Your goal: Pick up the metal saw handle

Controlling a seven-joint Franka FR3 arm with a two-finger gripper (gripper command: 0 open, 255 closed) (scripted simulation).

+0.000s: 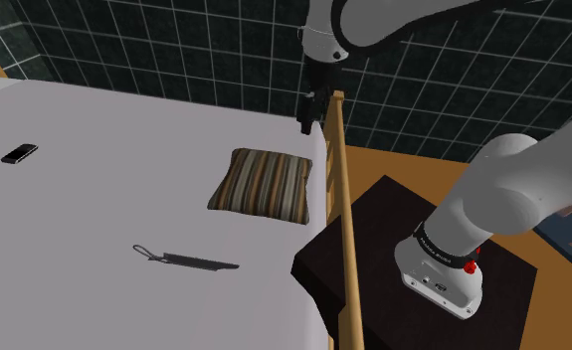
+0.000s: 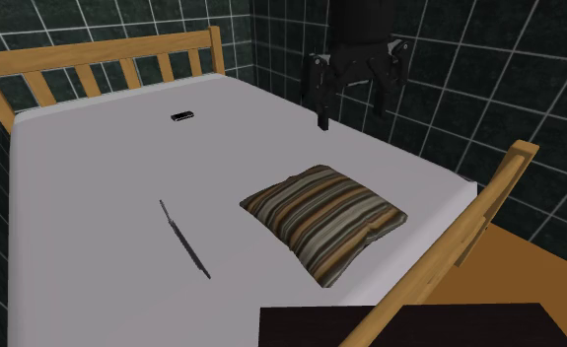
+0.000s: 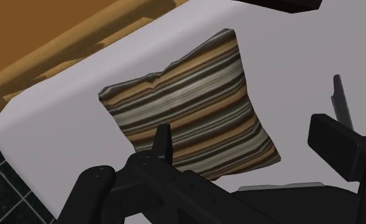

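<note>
On the white bed [image 1: 95, 119] lie a striped pillow [image 1: 264, 182], a small black slab [image 1: 19, 153] and the saw [image 1: 186, 260], each apart from the others. The saw is thin, dark and flat on the sheet, its looped handle end away from the pillow. The gripper [image 1: 308, 117] hangs above the bed's edge beyond the pillow, fingers apart, holding nothing.

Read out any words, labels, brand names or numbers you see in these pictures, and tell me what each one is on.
No text can be read.
The dark band on the arm's base: pale marks, too small to read.
The striped pillow, the saw and the small black object: no lettering visible.
</note>
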